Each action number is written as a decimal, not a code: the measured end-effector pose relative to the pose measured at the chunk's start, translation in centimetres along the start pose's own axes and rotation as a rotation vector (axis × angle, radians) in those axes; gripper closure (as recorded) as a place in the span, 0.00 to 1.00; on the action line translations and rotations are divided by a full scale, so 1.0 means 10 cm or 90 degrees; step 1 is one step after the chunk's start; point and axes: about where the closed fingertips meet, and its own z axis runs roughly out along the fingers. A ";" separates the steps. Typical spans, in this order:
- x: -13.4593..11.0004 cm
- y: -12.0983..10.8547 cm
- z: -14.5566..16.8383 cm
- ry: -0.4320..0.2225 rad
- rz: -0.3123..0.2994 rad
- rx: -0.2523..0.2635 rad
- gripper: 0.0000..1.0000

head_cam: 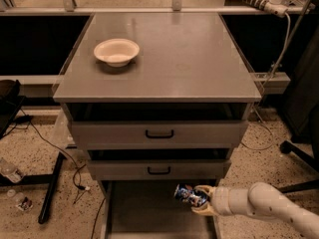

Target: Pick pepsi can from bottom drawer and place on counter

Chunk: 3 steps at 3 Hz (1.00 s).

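Observation:
The pepsi can (188, 195), dark blue with white and red marks, lies on its side in my gripper (199, 199), which is shut on it. I hold it above the right part of the open bottom drawer (149, 208), just below the front of the middle drawer. My pale arm (264, 205) reaches in from the lower right. The counter (189, 59) is the wide grey top of the cabinet, well above the can.
A cream bowl (116, 51) sits on the counter's left rear part. Two upper drawers with black handles (159, 133) stick out slightly. Cables and a black stand leg (50, 188) lie on the speckled floor at left. A chair base (299, 158) is at right.

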 end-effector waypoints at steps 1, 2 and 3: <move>-0.50 -0.35 -0.65 0.026 -0.028 -0.006 1.00; -0.50 -0.34 -0.65 0.025 -0.028 -0.006 1.00; -0.69 -0.35 -0.95 0.043 -0.061 0.007 1.00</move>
